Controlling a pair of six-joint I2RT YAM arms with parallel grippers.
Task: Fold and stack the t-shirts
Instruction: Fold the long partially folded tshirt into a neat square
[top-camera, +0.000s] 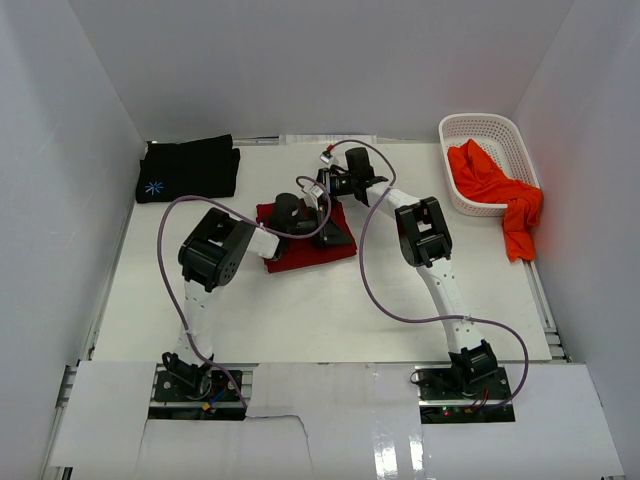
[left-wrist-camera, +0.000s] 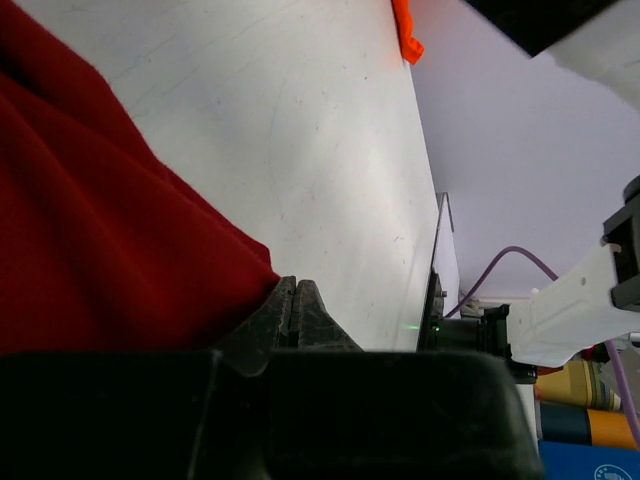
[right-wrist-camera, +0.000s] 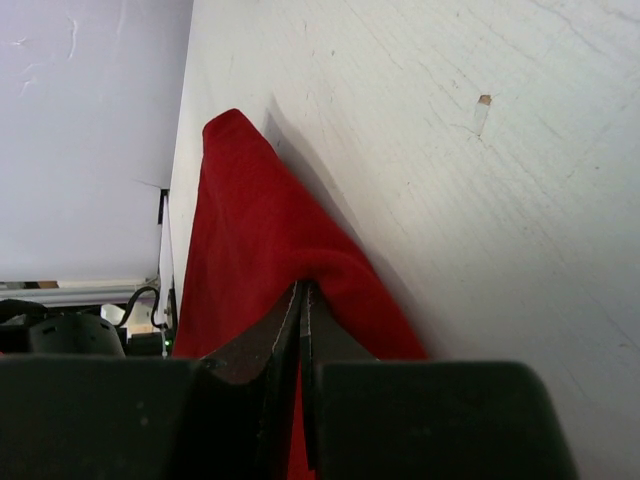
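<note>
The dark red t-shirt (top-camera: 295, 255) lies partly folded at the table's middle. It also shows in the left wrist view (left-wrist-camera: 90, 220) and the right wrist view (right-wrist-camera: 250, 230). My left gripper (top-camera: 342, 242) (left-wrist-camera: 295, 290) is shut at the shirt's near right corner, where the cloth edge ends at its tips. My right gripper (top-camera: 313, 200) (right-wrist-camera: 303, 290) is shut on a fold at the shirt's far edge, and the cloth drapes over its tips. The black t-shirt (top-camera: 188, 168) with a blue print lies folded at the far left. The orange-red t-shirt (top-camera: 490, 185) (left-wrist-camera: 404, 30) hangs crumpled out of the basket.
A white slotted basket (top-camera: 505, 135) stands at the far right corner by the right wall. White walls close in the table on three sides. Purple cables loop over the table beside both arms.
</note>
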